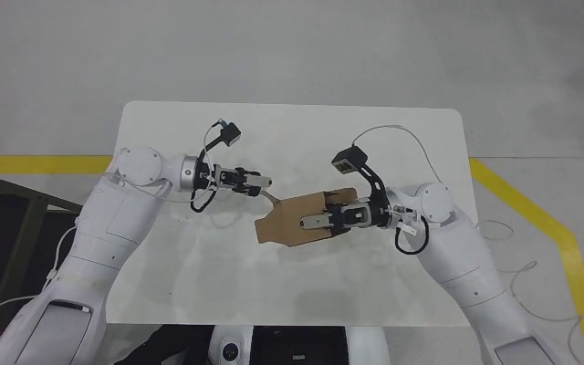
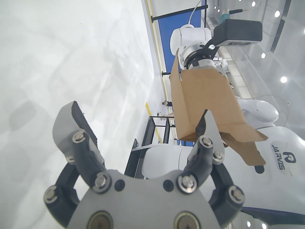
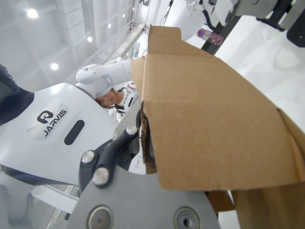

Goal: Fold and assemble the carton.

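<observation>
Cardboard carton (image 1: 283, 229) in right tool (image 1: 311, 220); left tool (image 1: 267, 184) near.

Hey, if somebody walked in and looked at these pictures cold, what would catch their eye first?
The brown carton stands out first: half opened, flaps sticking out, gripped by the right claw over the middle of the white table. Next comes the left claw, spread wide open close beside one end of the carton.
</observation>
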### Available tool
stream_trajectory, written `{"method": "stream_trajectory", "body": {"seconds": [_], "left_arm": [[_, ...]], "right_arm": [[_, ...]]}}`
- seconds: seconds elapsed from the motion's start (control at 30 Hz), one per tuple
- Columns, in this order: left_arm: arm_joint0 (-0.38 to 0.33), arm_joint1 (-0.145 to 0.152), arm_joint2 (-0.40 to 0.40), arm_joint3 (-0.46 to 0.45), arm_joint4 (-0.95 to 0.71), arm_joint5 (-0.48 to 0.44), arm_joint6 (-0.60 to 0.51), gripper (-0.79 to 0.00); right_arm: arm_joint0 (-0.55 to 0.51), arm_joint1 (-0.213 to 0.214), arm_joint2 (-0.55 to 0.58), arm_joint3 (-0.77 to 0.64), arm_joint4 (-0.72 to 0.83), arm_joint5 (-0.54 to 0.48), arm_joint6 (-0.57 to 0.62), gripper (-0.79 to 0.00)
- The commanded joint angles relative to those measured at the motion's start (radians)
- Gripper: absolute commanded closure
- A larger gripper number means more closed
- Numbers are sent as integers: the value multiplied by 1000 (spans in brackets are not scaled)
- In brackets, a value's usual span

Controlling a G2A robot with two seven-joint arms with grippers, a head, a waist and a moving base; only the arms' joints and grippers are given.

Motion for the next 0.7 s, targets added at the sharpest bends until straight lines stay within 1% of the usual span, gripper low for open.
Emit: {"method": "stream_trajectory", "body": {"seconds": [0.0, 0.27, 0.67], "left_arm": [[-4, -2, 3, -6, -16, -6, -1, -785], [-15, -4, -1, -7, -53, -17, -18, -785], [-7, -8, 12, -35, -82, -8, -34, -785]], "right_arm": [[-1, 0, -5, 13, -8, -7, -7, 0], [0, -1, -8, 79, -14, -46, -46, 0], [26, -10, -21, 114, -13, -76, -76, 0]]}}
